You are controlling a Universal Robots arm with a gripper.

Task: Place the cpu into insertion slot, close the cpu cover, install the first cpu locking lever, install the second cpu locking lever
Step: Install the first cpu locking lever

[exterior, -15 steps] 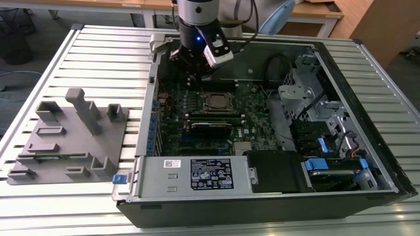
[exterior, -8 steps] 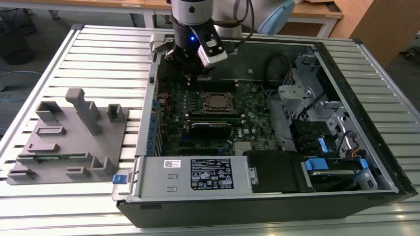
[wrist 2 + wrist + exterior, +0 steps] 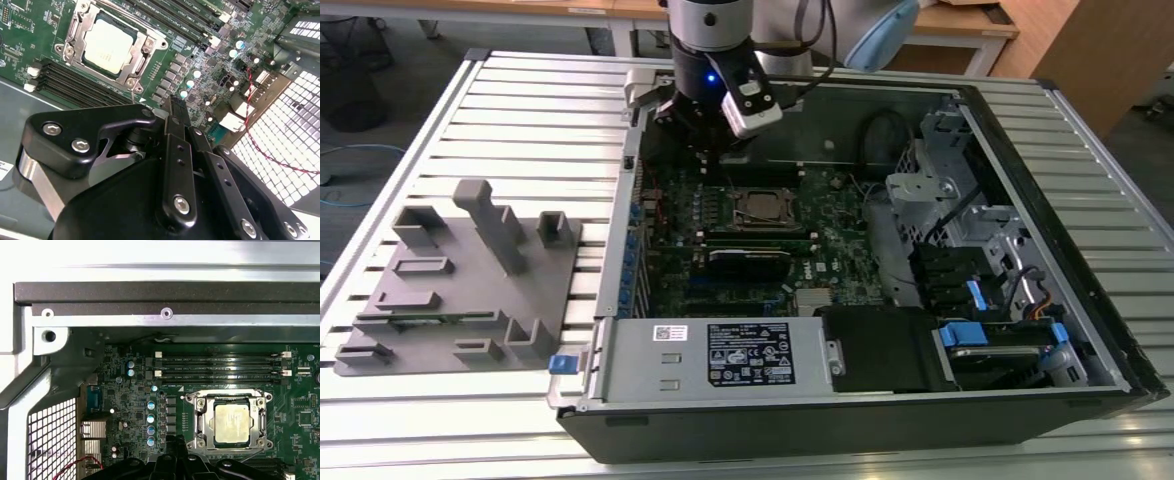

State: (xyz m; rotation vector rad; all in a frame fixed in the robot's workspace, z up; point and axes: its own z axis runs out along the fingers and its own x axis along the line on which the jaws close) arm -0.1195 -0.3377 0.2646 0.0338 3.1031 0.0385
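The cpu (image 3: 231, 424) lies flat in the insertion slot (image 3: 736, 207) on the green board, its pale silvery top (image 3: 107, 44) facing up. The cpu cover (image 3: 200, 418), a silver frame, lies down around it, and its edge (image 3: 141, 59) overlaps the chip's border. A thin lever rod (image 3: 225, 391) runs along one side of the frame. My gripper (image 3: 175, 107) hovers over the board beside the socket, apart from it, with its black fingers together and nothing between them. In the exterior view the gripper (image 3: 710, 148) hangs just behind the socket, toward that view's left.
Black memory slots (image 3: 220, 364) run beside the socket. The computer case wall (image 3: 165, 295) and a perforated panel (image 3: 50, 440) stand close to the gripper. A grey fixture block (image 3: 460, 280) sits on the slatted table at the exterior view's left. Drive bays and cables (image 3: 987, 280) fill the case's right.
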